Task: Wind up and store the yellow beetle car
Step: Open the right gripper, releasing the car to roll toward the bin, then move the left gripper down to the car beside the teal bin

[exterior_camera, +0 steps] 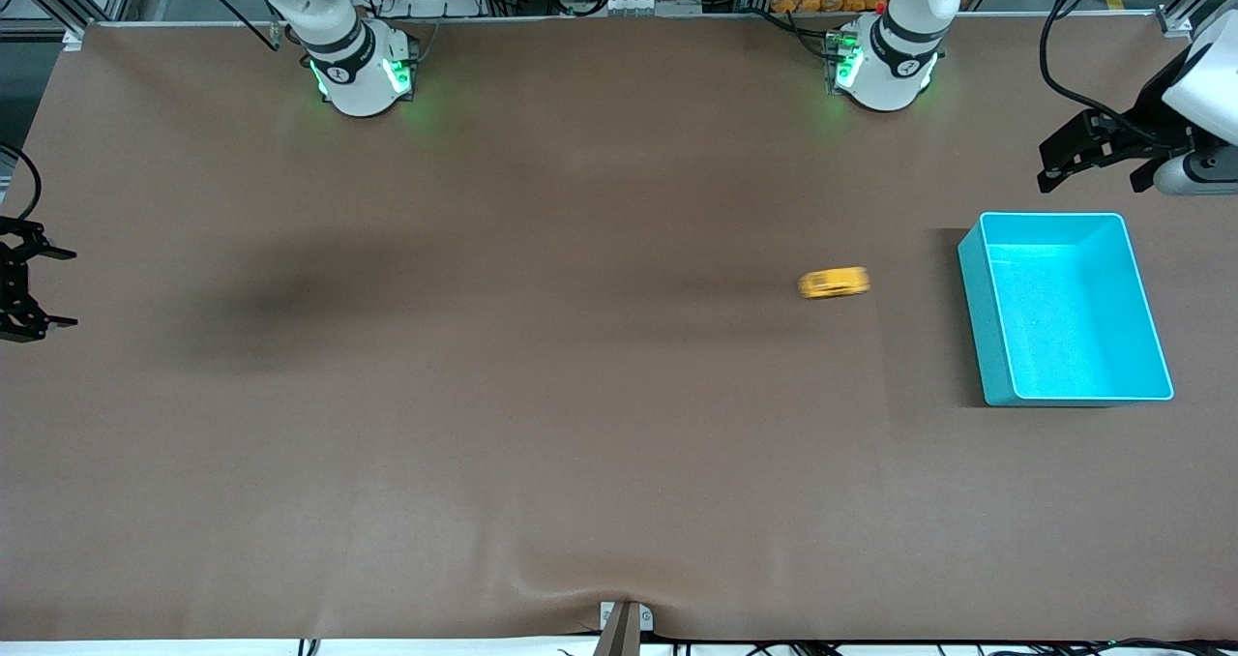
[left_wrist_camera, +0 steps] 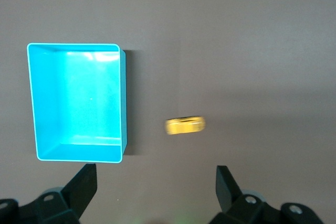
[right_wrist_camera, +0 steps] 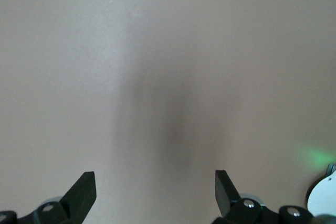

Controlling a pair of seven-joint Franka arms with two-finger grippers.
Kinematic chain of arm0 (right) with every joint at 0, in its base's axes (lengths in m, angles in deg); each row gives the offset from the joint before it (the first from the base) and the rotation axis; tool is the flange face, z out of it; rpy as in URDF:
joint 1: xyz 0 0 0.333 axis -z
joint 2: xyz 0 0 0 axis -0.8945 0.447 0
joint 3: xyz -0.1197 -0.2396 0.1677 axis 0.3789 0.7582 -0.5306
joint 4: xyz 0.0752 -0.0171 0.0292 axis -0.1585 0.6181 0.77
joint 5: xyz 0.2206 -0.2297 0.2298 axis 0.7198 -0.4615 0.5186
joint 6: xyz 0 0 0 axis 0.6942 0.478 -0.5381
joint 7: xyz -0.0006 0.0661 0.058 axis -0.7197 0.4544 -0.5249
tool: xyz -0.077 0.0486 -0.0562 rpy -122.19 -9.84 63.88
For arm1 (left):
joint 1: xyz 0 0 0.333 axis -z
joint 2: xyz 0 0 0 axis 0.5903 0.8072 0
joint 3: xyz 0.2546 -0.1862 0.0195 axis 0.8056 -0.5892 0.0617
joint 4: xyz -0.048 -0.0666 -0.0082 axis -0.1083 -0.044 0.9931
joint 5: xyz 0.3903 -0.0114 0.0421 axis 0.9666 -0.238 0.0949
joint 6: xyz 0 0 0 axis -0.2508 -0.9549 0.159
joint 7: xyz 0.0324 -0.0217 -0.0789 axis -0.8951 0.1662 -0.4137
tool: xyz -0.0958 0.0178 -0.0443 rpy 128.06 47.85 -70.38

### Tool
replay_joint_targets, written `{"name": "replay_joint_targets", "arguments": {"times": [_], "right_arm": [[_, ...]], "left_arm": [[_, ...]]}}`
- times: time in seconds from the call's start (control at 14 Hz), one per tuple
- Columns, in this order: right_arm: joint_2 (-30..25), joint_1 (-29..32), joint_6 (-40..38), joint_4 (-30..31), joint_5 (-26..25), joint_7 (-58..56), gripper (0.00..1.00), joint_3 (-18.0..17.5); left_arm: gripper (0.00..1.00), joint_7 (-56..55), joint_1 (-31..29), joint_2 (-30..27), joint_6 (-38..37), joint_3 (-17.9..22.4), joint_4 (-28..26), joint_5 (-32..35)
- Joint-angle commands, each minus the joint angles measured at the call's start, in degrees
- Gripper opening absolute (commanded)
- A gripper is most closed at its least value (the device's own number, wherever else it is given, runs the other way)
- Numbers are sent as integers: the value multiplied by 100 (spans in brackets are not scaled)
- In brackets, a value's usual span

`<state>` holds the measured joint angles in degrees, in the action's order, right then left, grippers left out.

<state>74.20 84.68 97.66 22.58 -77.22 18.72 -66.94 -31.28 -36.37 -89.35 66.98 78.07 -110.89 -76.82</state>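
Note:
The yellow beetle car (exterior_camera: 834,283) sits on the brown table, its outline smeared along its length. It lies beside the turquoise bin (exterior_camera: 982,327), on the bin's side toward the right arm's end, a short gap apart. The bin holds nothing. My left gripper (exterior_camera: 1054,164) hangs open over the table at the left arm's end, apart from the bin. In the left wrist view the car (left_wrist_camera: 185,125) and the bin (left_wrist_camera: 124,103) lie ahead of the open left gripper (left_wrist_camera: 156,182). My right gripper (exterior_camera: 63,286) waits open over the right arm's end, and the open right gripper (right_wrist_camera: 155,187) has only bare table under it.
The two arm bases (exterior_camera: 363,71) (exterior_camera: 885,66) stand along the table edge farthest from the front camera. A metal clamp (exterior_camera: 624,625) pinches a crease in the brown cover at the nearest edge.

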Motion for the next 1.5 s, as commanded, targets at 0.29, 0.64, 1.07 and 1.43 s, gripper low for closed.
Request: {"name": "replay_joint_targets", "arguments": {"times": [0.29, 0.64, 1.07, 1.43], "right_arm": [[-253, -1128, -70, 78, -69, -2641, 100, 16], [-569, -1313, -79, 481, -42, -4532, 100, 16], [-947, -1367, -26, 684, 414, -6198, 100, 25], [-1377, -1419, 44, 728, 458, -6513, 100, 16]], "left_arm": [[100, 14, -16, -45, -63, -10, 47, -111], [100, 15, 37, 105, -159, 7, 12, -111], [100, -29, 1, 517, -624, 16, 11, -111], [100, -274, 45, 1263, -739, 25, -32, -102]]}}
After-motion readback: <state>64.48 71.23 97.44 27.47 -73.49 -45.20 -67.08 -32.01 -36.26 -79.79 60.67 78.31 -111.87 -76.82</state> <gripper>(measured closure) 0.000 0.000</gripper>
